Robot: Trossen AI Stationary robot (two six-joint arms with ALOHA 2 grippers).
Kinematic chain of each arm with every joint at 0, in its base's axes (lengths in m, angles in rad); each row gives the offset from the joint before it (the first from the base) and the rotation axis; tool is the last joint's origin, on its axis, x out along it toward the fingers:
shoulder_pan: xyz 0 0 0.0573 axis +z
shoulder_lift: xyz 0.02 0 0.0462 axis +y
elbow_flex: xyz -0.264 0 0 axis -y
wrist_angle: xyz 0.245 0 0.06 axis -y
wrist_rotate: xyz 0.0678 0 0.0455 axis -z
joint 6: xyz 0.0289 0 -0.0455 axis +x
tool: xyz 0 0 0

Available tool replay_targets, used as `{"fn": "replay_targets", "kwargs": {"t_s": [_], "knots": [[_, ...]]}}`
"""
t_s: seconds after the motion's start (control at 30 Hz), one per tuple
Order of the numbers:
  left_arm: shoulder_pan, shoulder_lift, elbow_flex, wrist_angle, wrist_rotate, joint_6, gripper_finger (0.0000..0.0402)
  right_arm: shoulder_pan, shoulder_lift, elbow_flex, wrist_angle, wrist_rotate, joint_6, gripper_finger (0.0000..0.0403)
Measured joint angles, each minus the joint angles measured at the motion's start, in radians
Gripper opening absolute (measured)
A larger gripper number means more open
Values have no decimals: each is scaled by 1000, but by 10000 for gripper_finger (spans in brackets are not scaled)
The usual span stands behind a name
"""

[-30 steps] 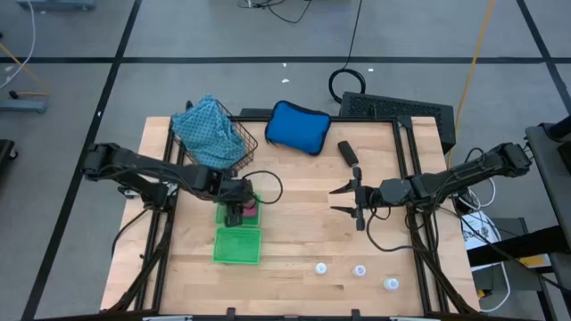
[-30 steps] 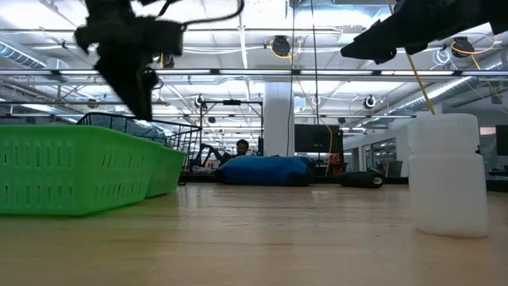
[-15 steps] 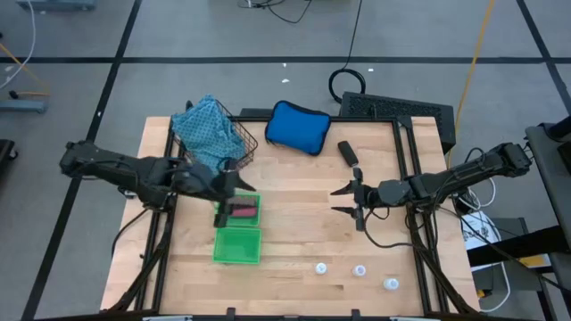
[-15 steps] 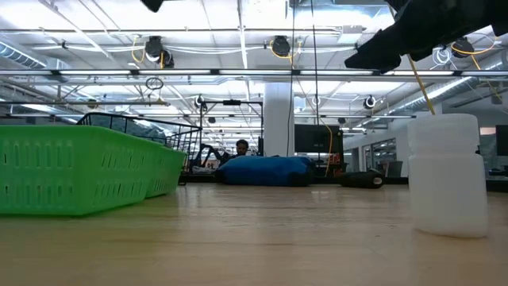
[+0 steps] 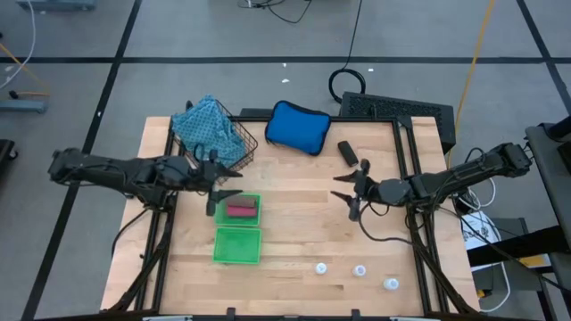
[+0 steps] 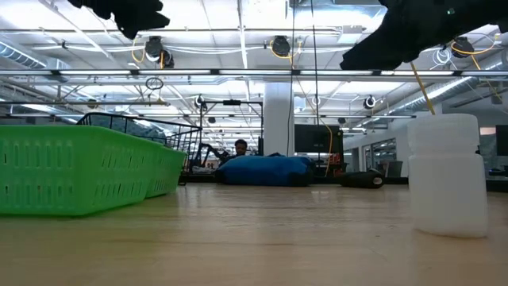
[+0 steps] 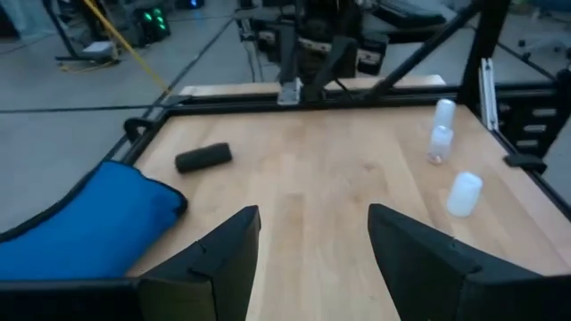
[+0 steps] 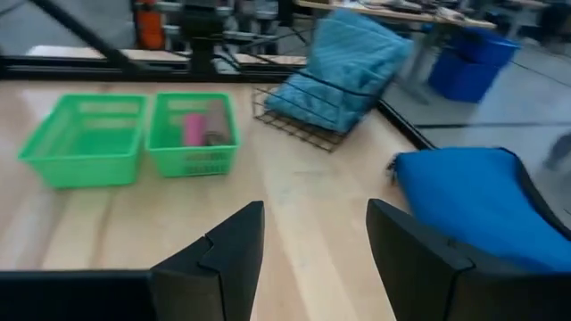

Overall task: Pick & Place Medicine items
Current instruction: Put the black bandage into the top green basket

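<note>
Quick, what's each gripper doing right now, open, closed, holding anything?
Left gripper: open, holding nothing, beside the green basket.
Right gripper: open, holding nothing, above the bare table, near the black piece.

This is a big robot lab or workshop. Long ceiling lights (image 6: pixel 238 73) hang over a wide room. Behind the wooden table (image 5: pixel 294 223) a person (image 6: pixel 240 147) sits at a screen (image 6: pixel 317 139). Cables (image 5: pixel 343 80) lie on the grey floor (image 5: pixel 223 36) beside the table.
</note>
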Motion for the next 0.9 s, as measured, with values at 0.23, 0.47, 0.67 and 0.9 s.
{"fn": "replay_targets", "kwargs": {"t_s": [0.23,0.47,0.67,0.9], "knots": [[72,-80,-58,4,1,-22,222,-74,0,0,-46,17,97,187],[123,-91,-67,4,1,-52,223,-207,0,0,-155,13,145,187],[147,-91,-67,6,-1,-41,223,-329,-15,0,-162,-92,152,187],[147,-90,-67,6,0,-45,223,-364,-168,0,-279,-151,152,187]]}}
